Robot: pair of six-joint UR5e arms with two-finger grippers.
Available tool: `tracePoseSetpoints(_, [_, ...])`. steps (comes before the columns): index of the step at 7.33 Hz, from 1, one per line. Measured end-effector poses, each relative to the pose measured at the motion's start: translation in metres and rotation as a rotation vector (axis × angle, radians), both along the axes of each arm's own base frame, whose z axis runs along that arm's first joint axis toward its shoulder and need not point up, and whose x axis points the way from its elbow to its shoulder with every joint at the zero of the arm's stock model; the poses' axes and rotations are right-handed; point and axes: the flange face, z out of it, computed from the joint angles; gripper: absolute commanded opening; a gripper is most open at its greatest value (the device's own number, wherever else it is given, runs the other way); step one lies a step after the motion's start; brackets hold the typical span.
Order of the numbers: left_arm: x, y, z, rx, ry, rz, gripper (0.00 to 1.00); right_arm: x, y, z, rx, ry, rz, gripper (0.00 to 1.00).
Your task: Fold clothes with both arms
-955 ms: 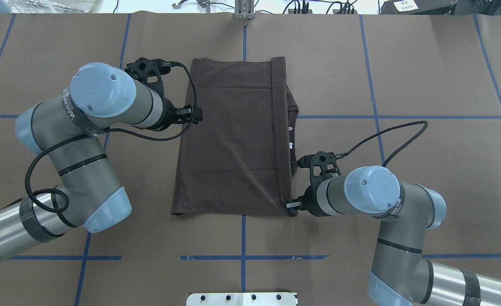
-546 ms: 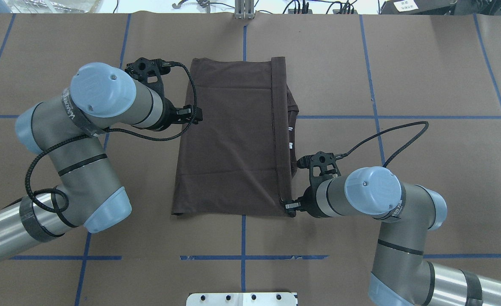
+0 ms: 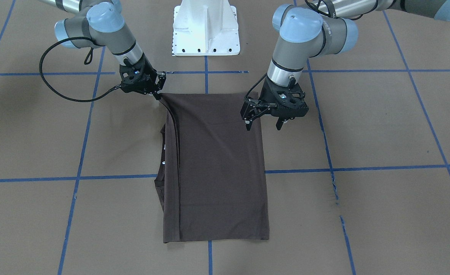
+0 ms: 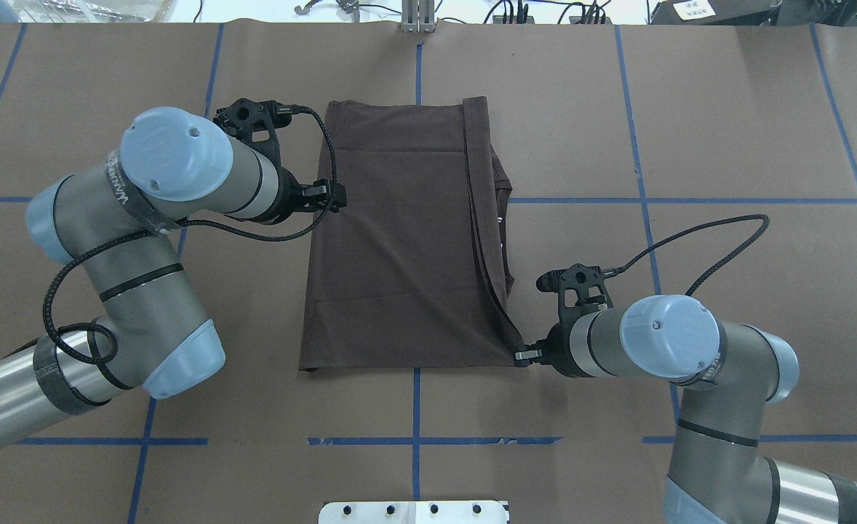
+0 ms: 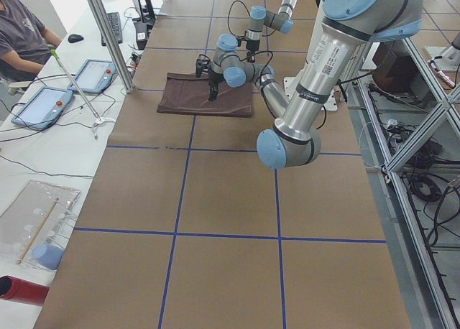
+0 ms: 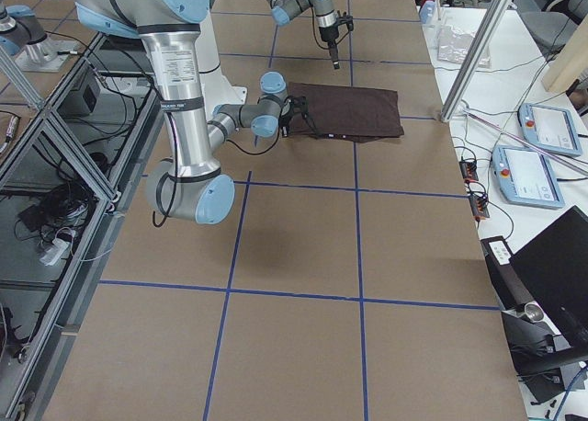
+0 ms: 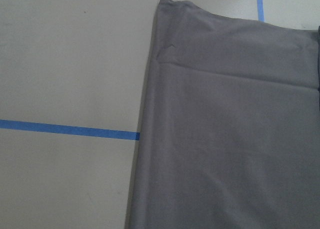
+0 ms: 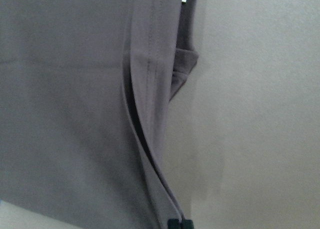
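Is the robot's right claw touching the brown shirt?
Touching. The right wrist view shows the right gripper shut on the T-shirt hem; overhead, that corner stretches to it.

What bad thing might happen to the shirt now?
The right pincer pinches just one corner of the shirt, so the cloth might slip out. The top layer fans away from the layers beneath near that corner, so a harder tug may undo the fold. The left pincer hangs open by the opposite edge, holding nothing, so the whole shirt may slide over the table.
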Motion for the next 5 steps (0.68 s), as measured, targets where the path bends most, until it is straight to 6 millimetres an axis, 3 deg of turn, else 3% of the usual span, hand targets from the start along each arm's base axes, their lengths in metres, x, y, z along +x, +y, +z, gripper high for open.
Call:
tracePoseSetpoints(2, [0.0,0.0,0.001,0.0,-0.001,0.001,1.0,0.007,0.009,0.004,-0.076,0.011,0.036,0.0])
tracePoseSetpoints(3, [0.0,0.0,0.001,0.0,-0.002,0.001,1.0,0.013,0.013,-0.008,-0.099,0.027,0.041,0.9])
tracePoseSetpoints(4, [0.0,0.0,0.001,0.0,-0.002,0.001,1.0,0.018,0.018,-0.021,-0.113,0.044,0.035,1.0])
tracePoseSetpoints(5, [0.0,0.0,0.001,0.0,-0.002,0.001,1.0,0.02,0.021,-0.029,-0.119,0.05,0.025,1.0])
